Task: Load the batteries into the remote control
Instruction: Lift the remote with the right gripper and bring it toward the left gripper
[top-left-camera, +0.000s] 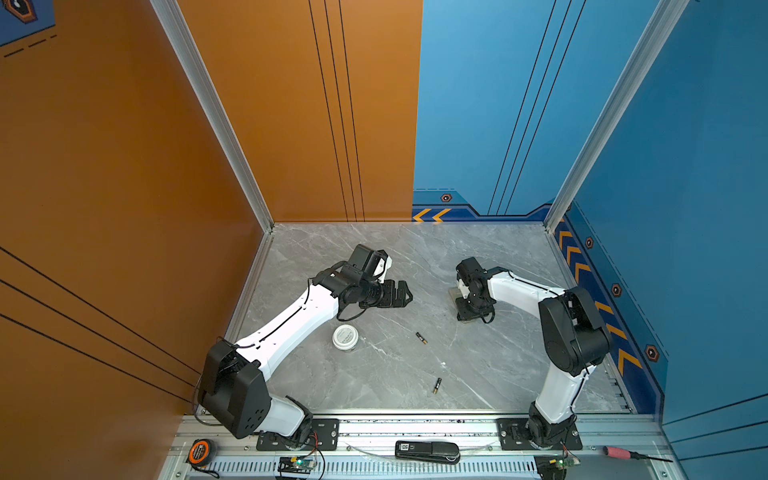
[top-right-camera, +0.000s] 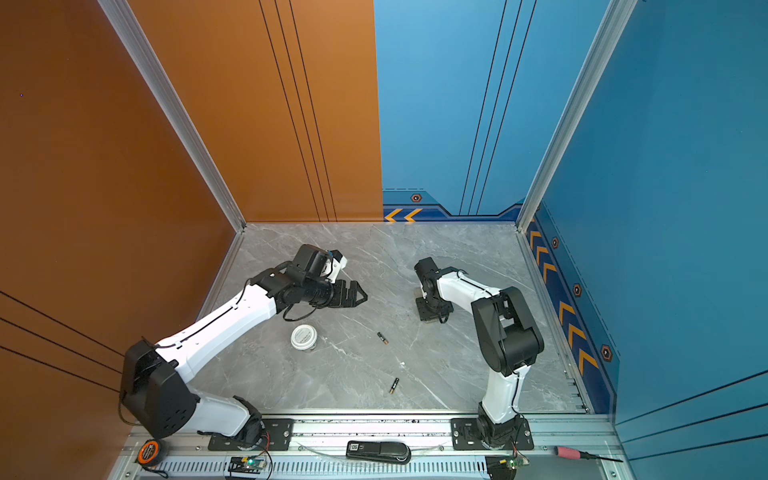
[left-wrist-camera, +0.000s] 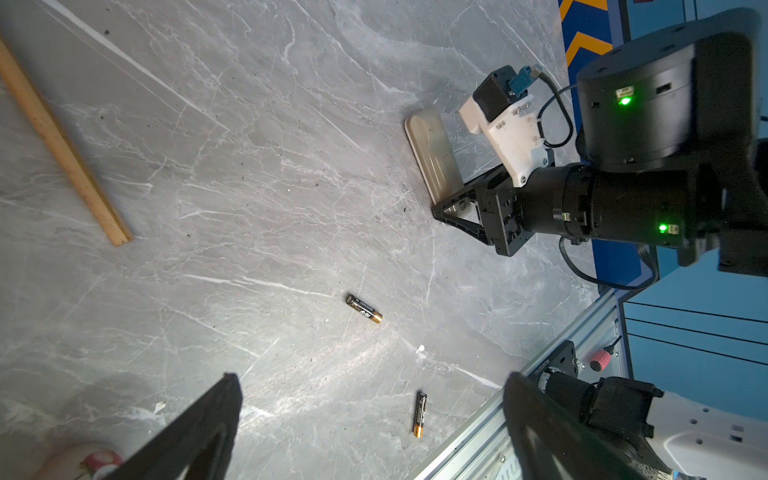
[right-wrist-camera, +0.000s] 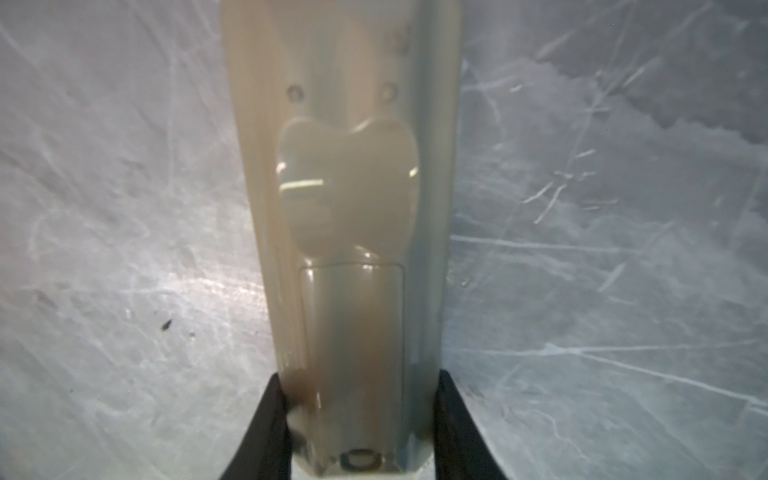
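The remote control (right-wrist-camera: 353, 208) lies beige back up on the grey table, its closed battery cover towards the camera. My right gripper (right-wrist-camera: 359, 395) is shut on its near end, one black finger on each long side. In both top views that gripper (top-left-camera: 468, 313) (top-right-camera: 430, 311) points down over the remote control (top-left-camera: 454, 293), which is mostly hidden. Two batteries lie loose on the table: one mid-table (top-left-camera: 421, 338) (top-right-camera: 382, 338) (left-wrist-camera: 364, 308), one nearer the front rail (top-left-camera: 436, 385) (top-right-camera: 394, 385) (left-wrist-camera: 419, 414). My left gripper (top-left-camera: 405, 295) (left-wrist-camera: 372, 378) hangs open and empty above the table, left of the remote.
A round white tin (top-left-camera: 345, 336) stands beside the left arm. A wooden stick (left-wrist-camera: 62, 141) lies on the table in the left wrist view. On the front rail sit a black device (top-left-camera: 428, 451), a tape measure (top-left-camera: 200, 452) and a red-handled screwdriver (top-left-camera: 619, 452). Walls close three sides.
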